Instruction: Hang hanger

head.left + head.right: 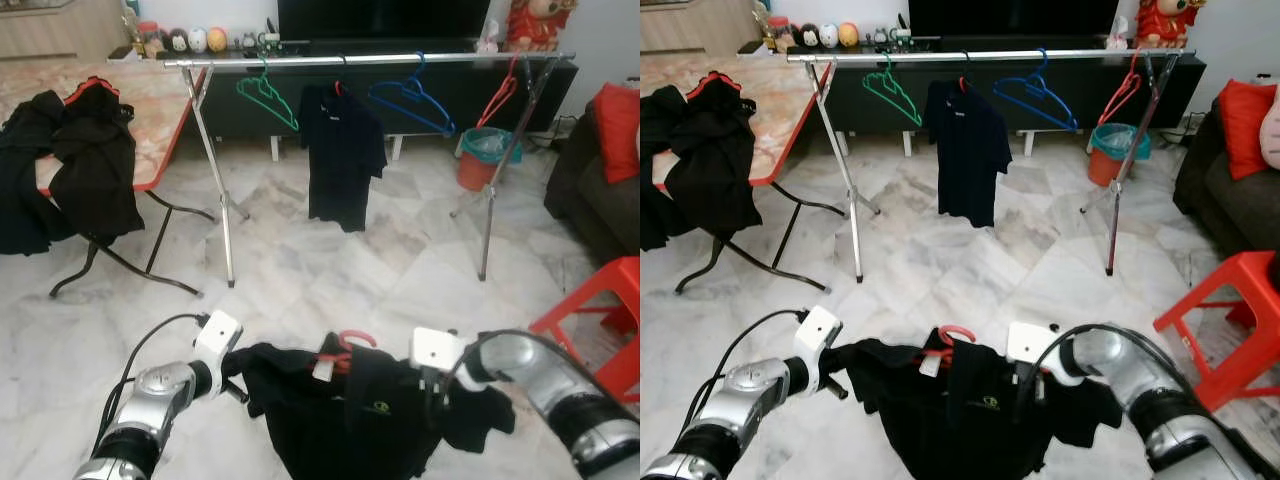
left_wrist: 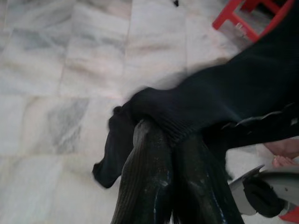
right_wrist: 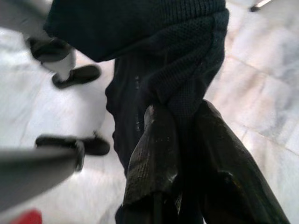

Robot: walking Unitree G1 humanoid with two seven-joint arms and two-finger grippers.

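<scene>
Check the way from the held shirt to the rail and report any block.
Nothing visible blocks it. Both grippers, left and right, hold the shirt on its red hanger, and only bare floor lies before the rail, with free gaps between its hangers.

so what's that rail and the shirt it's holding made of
Rack rail: looks like polished metal tubing, silvery with a bright sheen. Black shirt, pinched by the left gripper and right gripper: apparently knitted fabric, matte, with ribbed cuff edges visible in the wrist views.

Shirt (image 1: 350,410): matt black knitted cloth, ribbed at cuffs. Hanger (image 1: 350,345): smooth red plastic. Rail (image 1: 370,60): polished metal. Floor (image 1: 330,270): glossy veined marble. Stool (image 1: 605,310): red plastic.
</scene>
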